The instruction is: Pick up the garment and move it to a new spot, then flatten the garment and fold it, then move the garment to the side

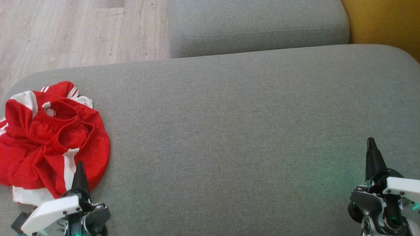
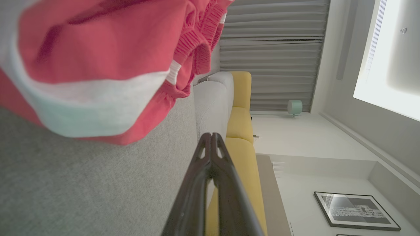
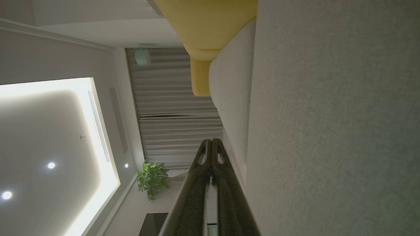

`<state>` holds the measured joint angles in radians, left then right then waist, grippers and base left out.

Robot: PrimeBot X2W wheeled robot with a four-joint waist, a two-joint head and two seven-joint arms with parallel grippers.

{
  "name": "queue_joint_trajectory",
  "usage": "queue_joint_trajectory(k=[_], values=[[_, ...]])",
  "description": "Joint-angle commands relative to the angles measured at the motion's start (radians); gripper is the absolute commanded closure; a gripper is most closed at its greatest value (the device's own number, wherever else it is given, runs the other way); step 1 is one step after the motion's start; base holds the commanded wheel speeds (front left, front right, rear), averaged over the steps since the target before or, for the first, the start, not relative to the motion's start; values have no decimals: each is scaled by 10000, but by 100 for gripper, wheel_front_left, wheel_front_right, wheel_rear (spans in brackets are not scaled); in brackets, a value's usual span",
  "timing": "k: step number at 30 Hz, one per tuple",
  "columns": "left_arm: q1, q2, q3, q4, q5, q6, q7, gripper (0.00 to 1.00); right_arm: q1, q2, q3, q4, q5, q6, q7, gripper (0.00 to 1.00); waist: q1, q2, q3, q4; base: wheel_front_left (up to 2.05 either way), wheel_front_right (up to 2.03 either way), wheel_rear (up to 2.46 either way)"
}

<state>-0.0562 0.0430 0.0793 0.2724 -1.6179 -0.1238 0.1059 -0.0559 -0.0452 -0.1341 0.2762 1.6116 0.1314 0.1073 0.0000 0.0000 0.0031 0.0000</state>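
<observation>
A crumpled red garment (image 1: pixel 49 141) with white stripes lies bunched at the left end of a grey cushion (image 1: pixel 229 131). My left gripper (image 1: pixel 79 165) is shut and empty at the lower left, its tip just over the garment's near edge. In the left wrist view the garment (image 2: pixel 98 55) fills the upper left, beside the closed left gripper (image 2: pixel 211 136). My right gripper (image 1: pixel 371 141) is shut and empty at the lower right, far from the cloth; in the right wrist view the gripper (image 3: pixel 211 141) hovers beside the cushion (image 3: pixel 328 131).
A second grey cushion (image 1: pixel 259 26) sits behind the first. Wooden floor (image 1: pixel 65 32) shows at the upper left and a yellow seat (image 1: pixel 387 23) at the upper right. The wide grey surface stretches between my two grippers.
</observation>
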Motion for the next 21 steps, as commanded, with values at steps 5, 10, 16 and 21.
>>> queue_joint_trajectory(k=[5,10,16,21], values=[[-517,72,341,-276,89,-69,69,100,-519,-50,208,-315,-26,-7,56,100,0,0,0,0,0,0,0],[180,-23,-40,413,1,8,-9,0,205,29,28,427,2,0,-3,0,0,0,0,0,0,0,0],[418,-46,-172,606,110,5,-136,0,444,54,179,628,-66,0,-118,0,0,0,-28,-2,0,0,0],[453,-42,-225,499,373,3,-253,0,456,32,363,560,-240,0,-248,0,0,0,-60,-2,0,0,0]])
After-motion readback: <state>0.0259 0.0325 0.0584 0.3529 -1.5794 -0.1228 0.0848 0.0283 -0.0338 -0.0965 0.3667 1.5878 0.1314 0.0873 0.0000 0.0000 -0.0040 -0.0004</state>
